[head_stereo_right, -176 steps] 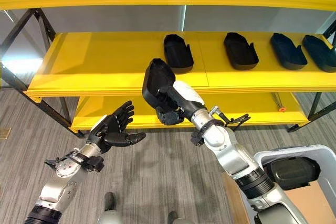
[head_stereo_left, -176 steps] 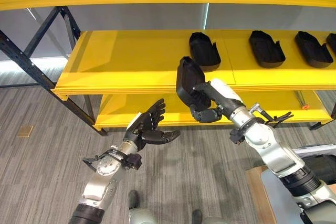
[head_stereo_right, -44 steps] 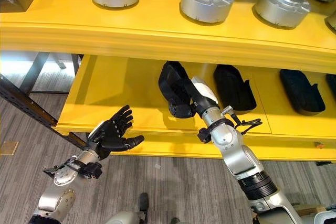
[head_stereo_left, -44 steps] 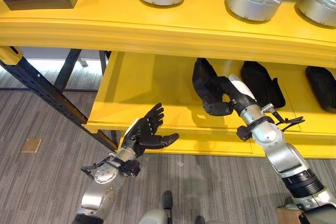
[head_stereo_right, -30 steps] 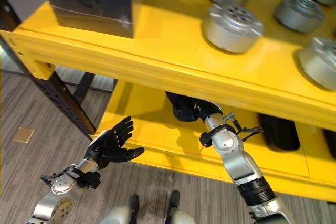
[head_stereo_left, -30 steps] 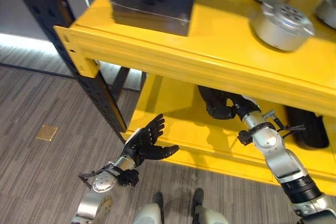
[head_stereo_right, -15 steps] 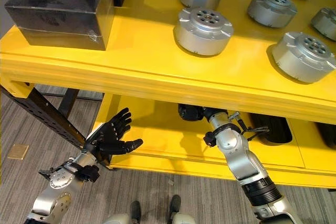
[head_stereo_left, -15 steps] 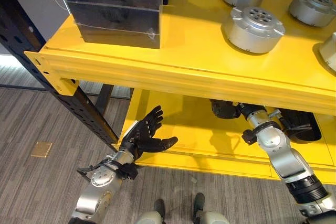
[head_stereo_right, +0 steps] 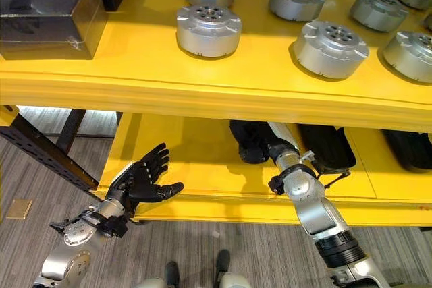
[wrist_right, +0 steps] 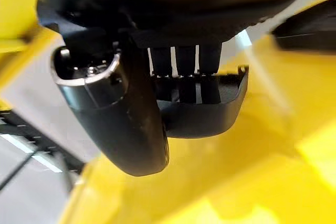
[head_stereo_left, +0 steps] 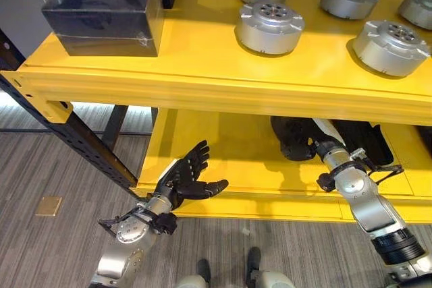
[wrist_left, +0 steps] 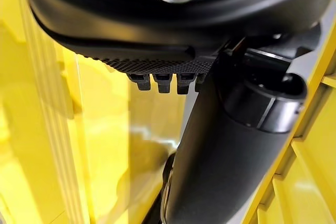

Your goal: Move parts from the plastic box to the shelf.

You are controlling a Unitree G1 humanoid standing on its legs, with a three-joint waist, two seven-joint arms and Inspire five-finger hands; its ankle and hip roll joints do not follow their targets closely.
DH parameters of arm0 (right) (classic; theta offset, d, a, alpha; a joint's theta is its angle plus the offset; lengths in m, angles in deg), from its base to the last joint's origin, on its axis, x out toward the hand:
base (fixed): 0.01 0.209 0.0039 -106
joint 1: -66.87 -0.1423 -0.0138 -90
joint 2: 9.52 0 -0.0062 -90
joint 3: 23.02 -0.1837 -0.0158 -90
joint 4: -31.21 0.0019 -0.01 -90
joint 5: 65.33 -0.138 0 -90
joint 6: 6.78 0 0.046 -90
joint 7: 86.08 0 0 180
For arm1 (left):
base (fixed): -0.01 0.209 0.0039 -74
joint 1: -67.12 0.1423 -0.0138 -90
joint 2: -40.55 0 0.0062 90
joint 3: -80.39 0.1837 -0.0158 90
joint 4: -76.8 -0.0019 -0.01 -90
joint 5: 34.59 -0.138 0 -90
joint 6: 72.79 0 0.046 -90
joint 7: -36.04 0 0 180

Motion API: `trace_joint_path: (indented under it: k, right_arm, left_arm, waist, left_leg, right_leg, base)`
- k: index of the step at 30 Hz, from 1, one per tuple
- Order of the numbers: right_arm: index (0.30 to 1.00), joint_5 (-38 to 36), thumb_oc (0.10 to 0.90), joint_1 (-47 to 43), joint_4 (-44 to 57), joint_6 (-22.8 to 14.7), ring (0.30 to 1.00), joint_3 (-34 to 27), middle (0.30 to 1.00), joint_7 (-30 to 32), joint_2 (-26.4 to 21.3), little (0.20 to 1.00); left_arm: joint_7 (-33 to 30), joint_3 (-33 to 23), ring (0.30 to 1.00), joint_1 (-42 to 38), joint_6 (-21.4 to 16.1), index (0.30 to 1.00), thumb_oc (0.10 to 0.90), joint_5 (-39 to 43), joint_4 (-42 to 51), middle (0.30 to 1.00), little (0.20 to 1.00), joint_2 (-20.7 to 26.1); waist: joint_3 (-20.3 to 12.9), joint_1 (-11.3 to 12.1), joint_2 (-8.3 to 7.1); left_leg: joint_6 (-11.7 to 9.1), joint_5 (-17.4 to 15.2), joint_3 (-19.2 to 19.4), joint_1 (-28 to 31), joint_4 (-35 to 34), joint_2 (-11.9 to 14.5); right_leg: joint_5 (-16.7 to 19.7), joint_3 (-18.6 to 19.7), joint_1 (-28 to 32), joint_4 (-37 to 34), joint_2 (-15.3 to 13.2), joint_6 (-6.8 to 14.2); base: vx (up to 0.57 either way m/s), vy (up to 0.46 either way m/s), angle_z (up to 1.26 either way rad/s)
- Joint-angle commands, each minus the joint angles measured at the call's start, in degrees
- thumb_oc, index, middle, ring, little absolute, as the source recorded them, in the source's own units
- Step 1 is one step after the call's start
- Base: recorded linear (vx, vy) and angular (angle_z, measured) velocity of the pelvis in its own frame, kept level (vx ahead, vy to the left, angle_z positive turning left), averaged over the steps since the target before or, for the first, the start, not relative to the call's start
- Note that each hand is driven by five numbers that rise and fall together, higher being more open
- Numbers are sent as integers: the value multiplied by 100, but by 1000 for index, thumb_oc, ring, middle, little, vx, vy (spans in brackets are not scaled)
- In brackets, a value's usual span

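My right hand (head_stereo_right: 270, 145) reaches under the top board onto the yellow middle shelf (head_stereo_left: 202, 146) and is shut on a black shoe-shaped part (head_stereo_right: 247, 141). In the right wrist view the thumb (wrist_right: 123, 119) lies on the near side of the part (wrist_right: 215, 114) and the fingers (wrist_right: 181, 69) curl over its rim. Whether the part rests on the shelf I cannot tell. My left hand (head_stereo_left: 183, 179) hovers open, palm inward, in front of the shelf's left end and holds nothing.
Two more black parts (head_stereo_right: 328, 146) (head_stereo_right: 409, 148) lie on the same shelf to the right. The top shelf carries several silver round housings (head_stereo_left: 270, 26) and a dark box (head_stereo_left: 104, 11). A black frame post (head_stereo_left: 74, 136) slants down at the left.
The camera has shifted. Since the earliest frames the right hand has carried the part from in front of the shelf deep onto the middle shelf. The left hand keeps its pose.
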Motion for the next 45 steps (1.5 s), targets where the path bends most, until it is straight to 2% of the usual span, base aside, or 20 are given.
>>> trace_joint_path:
  k: [1, 5, 6, 7, 11, 13, 14, 19, 27, 38, 45]
  right_arm:
    - [300, 305, 400, -758, 231, -463, 300, -495, 300, 244, -250, 300]
    - [300, 530, 400, -855, 278, -359, 300, -405, 300, 18, -361, 300]
    - [300, 464, 400, -1051, 264, -276, 300, -310, 300, -13, -414, 300]
    - [300, 317, 400, -1359, 218, -219, 300, -184, 300, 16, -464, 300]
    - [300, 571, 400, -2173, 55, -396, 300, 28, 300, 54, -842, 300]
    - [300, 819, 400, -2701, 253, -497, 300, 217, 300, -248, -1188, 300]
    - [300, 1258, 400, -3320, 729, -331, 300, 566, 300, -763, -1442, 300]
    - [300, 1436, 400, -3550, 928, -118, 300, 724, 300, -837, -1449, 300]
    - [300, 1530, 400, -3996, 980, -15, 300, 916, 300, -932, -1514, 300]
    - [300, 1865, 400, -4108, 1182, -26, 300, 1109, 300, -1376, -1590, 300]
    - [300, 2163, 400, -4216, 1120, -245, 300, 1334, 300, -1601, -1670, 300]
  left_arm:
    - [212, 5, 1000, -222, -332, 1000, 900, 270, 536, 1000, 1000, 6]
    - [173, 7, 1000, -224, -242, 1000, 900, 214, 575, 1000, 1000, 57]
    - [138, 25, 1000, -341, -279, 1000, 900, 222, 594, 1000, 1000, 141]
    - [108, 63, 1000, -589, -355, 1000, 900, 288, 558, 1000, 1000, 244]
    - [-10, 80, 1000, -1213, -551, 1000, 900, 417, 587, 1000, 1000, 385]
    - [-171, 127, 1000, -1477, -638, 1000, 900, 356, 762, 1000, 1000, 326]
    - [-350, 141, 1000, -1688, -593, 1000, 900, 347, 1071, 1000, 1000, 272]
    - [-395, 136, 1000, -1719, -618, 1000, 900, 357, 1129, 1000, 1000, 273]
    - [-312, 119, 1000, -1703, -661, 1000, 900, 370, 1180, 1000, 1000, 291]
    - [-307, 147, 1000, -1685, -693, 1000, 900, 407, 1110, 1000, 1000, 284]
    - [-304, 200, 1000, -1688, -717, 1000, 900, 370, 1119, 1000, 1000, 291]
  waist:
    - [-690, 55, 105]
    - [-610, 41, 110]
    - [-473, 69, 136]
    - [-267, 100, 179]
    - [372, 130, 304]
    - [793, 120, 426]
    - [1237, 155, 588]
    - [1412, 177, 658]
    - [1413, 231, 713]
    - [1413, 199, 734]
    - [1413, 199, 728]
  left_leg:
    - [28, -302, -224, 7, -80, 187]
    - [67, -339, -235, -16, -80, 150]
    - [73, -260, -279, -199, -80, 156]
    - [71, -153, -312, -447, -80, 169]
    - [31, 39, -372, -1171, 191, 176]
    - [-81, 68, -380, -1773, 694, 191]
    - [-119, 13, -501, -2455, 1328, 156]
    - [-97, -1, -572, -2714, 1505, 109]
    - [-74, 14, -591, -3130, 1646, 95]
    - [-95, 32, -545, -3256, 1721, 146]
    - [-110, 47, -530, -3239, 1689, 169]
  right_leg:
    - [-219, -22, 104, 198, -262, 523]
    - [-324, 99, 13, 324, -204, 474]
    - [-429, 175, -184, 508, -156, 425]
    - [-493, 223, -473, 710, -122, 395]
    - [-599, 352, -1076, 1047, -58, 314]
    - [-807, 331, -1502, 1420, -60, 188]
    - [-1121, 287, -2113, 2119, -96, 21]
    - [-1256, 351, -2385, 2402, -33, -60]
    - [-1319, 384, -2771, 2552, 37, -137]
    - [-1355, 415, -2882, 2612, 62, -174]
    - [-1357, 418, -2868, 2579, 84, -185]
  base:
    - [64, -56, -5]
    - [12, -63, -2]
    - [-307, -113, -4]
    - [-479, -125, -3]
    - [-432, -73, 11]
    - [-529, -108, 16]
    - [-442, -105, 1]
    - [-88, -25, -5]
    - [-30, -23, -6]
    - [-8, -5, 2]
    - [0, -2, -1]
